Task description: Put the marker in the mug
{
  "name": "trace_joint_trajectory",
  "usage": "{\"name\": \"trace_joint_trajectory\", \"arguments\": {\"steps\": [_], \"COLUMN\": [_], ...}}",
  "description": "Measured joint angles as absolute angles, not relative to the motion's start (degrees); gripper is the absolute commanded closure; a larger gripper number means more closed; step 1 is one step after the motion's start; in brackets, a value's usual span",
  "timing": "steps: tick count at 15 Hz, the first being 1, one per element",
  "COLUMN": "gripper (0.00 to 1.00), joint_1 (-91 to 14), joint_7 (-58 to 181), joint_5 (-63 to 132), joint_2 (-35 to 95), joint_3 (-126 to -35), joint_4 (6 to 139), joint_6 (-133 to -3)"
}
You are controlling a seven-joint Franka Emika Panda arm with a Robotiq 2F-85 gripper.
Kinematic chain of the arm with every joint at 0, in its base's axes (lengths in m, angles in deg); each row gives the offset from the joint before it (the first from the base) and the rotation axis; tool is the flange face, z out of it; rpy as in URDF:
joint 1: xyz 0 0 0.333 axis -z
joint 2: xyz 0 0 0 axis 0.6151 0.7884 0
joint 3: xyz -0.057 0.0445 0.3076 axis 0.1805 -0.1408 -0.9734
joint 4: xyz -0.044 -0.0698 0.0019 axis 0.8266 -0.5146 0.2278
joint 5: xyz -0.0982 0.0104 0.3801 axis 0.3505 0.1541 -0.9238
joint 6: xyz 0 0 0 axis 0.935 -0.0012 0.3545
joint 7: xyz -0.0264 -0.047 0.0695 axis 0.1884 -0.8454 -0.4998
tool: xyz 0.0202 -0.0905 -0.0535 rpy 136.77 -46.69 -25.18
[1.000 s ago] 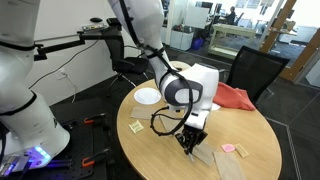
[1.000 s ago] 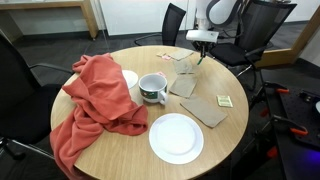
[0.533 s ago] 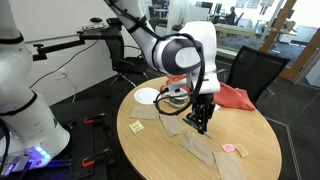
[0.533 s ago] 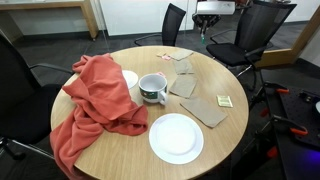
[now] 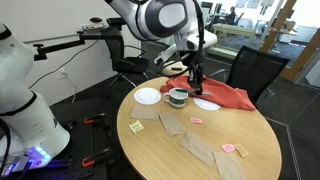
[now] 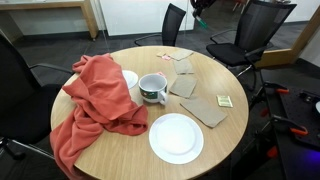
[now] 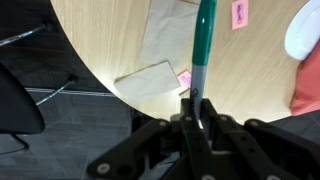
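Round office table (image 5: 165, 150): we have the marker (image 7: 204, 40) up, not yet in the mug (image 5: 177, 96).
Our gripper (image 7: 196, 102) is clamped on the marker's end, holding it in the air above the mug and off to one side; the mug stands beside the red cloth (image 5: 232, 96). Pickup looks done; lining up over the mug and letting go remain.

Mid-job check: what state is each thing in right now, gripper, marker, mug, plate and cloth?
gripper: shut on the marker, lifted.
marker: clamped in the jaws, off the table.
mug: upright on the table, no marker in it.
plate: flat, bare.
red cloth: crumpled, hanging over the table edge.
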State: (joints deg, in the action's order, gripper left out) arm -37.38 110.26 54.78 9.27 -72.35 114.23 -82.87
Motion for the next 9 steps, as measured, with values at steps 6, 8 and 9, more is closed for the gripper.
{"name": "trace_joint_trajectory", "arguments": {"steps": [6, 8, 9], "gripper": [0.97, 0.97, 0.97], "joint_1": [-37.9, -38.7, -39.1], "joint_7": [87.2, 80.2, 77.1], "joint_5": [41.1, 37.2, 35.9], "joint_2": [3.9, 3.3, 3.2], "joint_3": [-79.6, -81.6, -82.5], "joint_4": [116.4, 116.4, 116.4], "joint_6": [-82.6, -81.8, -81.1]}}
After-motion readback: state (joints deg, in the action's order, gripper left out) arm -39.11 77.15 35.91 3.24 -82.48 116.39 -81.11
